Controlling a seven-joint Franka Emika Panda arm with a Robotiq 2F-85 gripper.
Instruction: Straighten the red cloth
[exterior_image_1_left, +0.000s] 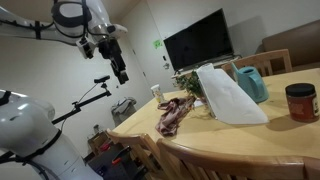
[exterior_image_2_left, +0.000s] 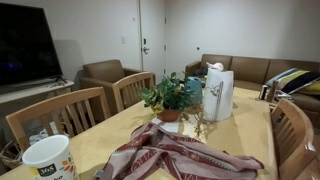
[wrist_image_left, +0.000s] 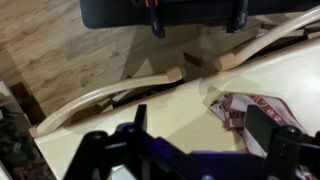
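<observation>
The red patterned cloth (exterior_image_1_left: 176, 112) lies crumpled on the light wooden table (exterior_image_1_left: 250, 138), near its corner. It shows bunched in the foreground of an exterior view (exterior_image_2_left: 175, 156) and at the right of the wrist view (wrist_image_left: 250, 108). My gripper (exterior_image_1_left: 121, 72) hangs high in the air, well to the side of and above the cloth, off the table edge. Its fingers (wrist_image_left: 200, 128) are spread apart and hold nothing. One finger overlaps the cloth's edge in the wrist view, far above it.
On the table stand a potted plant (exterior_image_2_left: 168, 97), a white paper towel roll, a teal pitcher (exterior_image_1_left: 251, 82), a black-lidded jar (exterior_image_1_left: 300, 101) and a paper cup (exterior_image_2_left: 50, 158). Wooden chairs (exterior_image_2_left: 62, 112) ring the table. A TV (exterior_image_1_left: 198, 40) and sofas (exterior_image_2_left: 250, 72) stand behind.
</observation>
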